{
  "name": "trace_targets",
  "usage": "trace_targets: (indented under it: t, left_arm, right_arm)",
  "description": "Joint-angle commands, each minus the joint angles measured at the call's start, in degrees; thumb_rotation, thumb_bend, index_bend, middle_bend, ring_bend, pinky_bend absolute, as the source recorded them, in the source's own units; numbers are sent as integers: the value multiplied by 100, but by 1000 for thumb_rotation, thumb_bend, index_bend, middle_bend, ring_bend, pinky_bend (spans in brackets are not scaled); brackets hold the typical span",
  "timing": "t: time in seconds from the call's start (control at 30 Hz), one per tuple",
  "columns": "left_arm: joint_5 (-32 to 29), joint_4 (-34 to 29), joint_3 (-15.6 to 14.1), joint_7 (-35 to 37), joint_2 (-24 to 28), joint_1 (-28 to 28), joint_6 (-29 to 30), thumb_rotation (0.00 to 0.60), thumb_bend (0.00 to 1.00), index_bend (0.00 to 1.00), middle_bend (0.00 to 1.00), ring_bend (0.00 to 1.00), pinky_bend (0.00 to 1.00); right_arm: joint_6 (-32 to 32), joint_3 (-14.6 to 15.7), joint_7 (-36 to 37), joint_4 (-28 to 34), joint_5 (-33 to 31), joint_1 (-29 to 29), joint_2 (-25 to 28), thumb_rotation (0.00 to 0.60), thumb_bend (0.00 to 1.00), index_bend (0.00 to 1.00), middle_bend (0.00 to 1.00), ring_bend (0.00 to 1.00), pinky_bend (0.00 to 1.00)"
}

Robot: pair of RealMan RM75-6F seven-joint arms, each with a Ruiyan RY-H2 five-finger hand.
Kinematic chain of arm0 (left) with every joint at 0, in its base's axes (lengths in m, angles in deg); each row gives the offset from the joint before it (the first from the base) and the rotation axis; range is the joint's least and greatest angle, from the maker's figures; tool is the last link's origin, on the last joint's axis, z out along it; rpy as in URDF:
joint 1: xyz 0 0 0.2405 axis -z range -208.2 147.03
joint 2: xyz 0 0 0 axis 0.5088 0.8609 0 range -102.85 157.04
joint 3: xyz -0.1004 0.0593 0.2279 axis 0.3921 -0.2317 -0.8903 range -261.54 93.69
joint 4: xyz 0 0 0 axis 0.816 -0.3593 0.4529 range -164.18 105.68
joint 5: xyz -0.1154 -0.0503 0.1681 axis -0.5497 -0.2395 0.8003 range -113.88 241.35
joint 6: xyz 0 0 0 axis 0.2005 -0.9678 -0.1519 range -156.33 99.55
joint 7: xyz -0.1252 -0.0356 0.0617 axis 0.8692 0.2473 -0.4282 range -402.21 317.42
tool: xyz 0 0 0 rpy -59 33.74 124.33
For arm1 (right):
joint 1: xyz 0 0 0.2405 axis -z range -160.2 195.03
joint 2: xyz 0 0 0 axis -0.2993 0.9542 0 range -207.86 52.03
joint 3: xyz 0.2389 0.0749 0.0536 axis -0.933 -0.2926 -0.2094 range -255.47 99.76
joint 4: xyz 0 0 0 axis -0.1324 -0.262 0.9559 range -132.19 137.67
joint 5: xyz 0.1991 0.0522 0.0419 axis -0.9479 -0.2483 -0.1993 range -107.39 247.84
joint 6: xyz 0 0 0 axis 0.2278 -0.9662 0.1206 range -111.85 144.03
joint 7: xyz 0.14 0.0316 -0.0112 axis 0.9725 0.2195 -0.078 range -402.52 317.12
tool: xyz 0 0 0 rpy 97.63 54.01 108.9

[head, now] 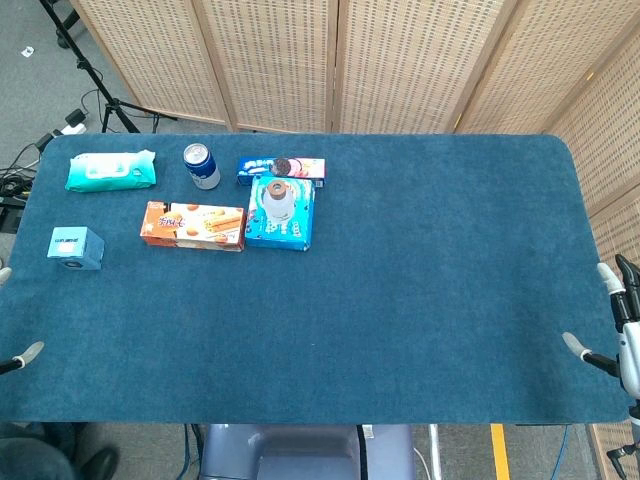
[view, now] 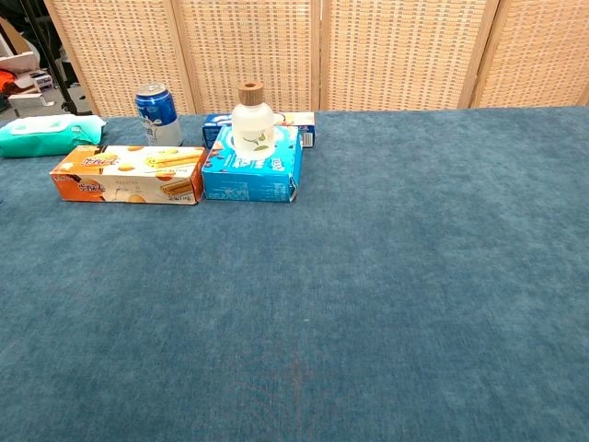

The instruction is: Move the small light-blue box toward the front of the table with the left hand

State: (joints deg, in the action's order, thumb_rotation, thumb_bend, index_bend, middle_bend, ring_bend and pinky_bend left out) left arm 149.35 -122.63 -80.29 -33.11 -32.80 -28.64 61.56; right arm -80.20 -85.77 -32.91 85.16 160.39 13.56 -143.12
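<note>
Blue felt covers the desk (head: 400, 300). On its far left side sits the small light-blue box (head: 75, 248), alone, near the left edge and well apart from the snacks. Only the head view shows it; the chest view cuts it off. We think it is light and stiff, like thin card, so a soft squeeze on two flat sides should do. Squeeze too hard and it may dent.

Our left robot hand (head: 22, 357) only peeks in at the left edge. We see a fingertip or two, so we cannot tell how it is set. It holds nothing that we can see.

Far right, our right robot hand (head: 612, 330) waits off the desk edge with its fingers apart, holding nothing.
</note>
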Motion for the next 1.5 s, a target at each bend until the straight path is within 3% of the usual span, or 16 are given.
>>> trace_targets:
  t: [0.03,0.3,0.43,0.7,0.9,1.13,1.5]
  left_arm:
    - [5,-1,-2,-1,2,0,-3,600,134,0,0,0,0]
    - [-32,62,8,12,-11,53,-122,600,133,0,0,0,0]
    - [-283,296,132,164,-44,269,-535,600,133,0,0,0,0]
    - [-946,2099,460,1123,-520,1237,-2386,600,125,0,0,0,0]
    - [-916,3732,477,1930,-1169,1726,-3179,600,122,0,0,0,0]
    - [-878,4840,460,2495,-1690,2140,-3851,600,120,0,0,0,0]
    - [-683,5862,292,2927,-2238,2835,-4973,600,123,0,0,0,0]
  right_arm:
    - [8,2,-4,3,-3,-1,1,600,0,0,0,0,0]
    - [13,1,21,16,-16,2,14,600,0,0,0,0,0]
    - [21,-14,42,30,-50,4,21,600,0,0,0,0,0]
    - [134,-42,-23,28,-142,-36,0,600,0,0,0,0,0]
    - [195,-55,-106,25,-196,-58,-27,600,0,0,0,0,0]
    - [307,-48,-262,0,-234,-108,-88,600,0,0,0,0,0]
    - [487,-67,-529,-53,-360,-186,-212,600,0,0,0,0,0]
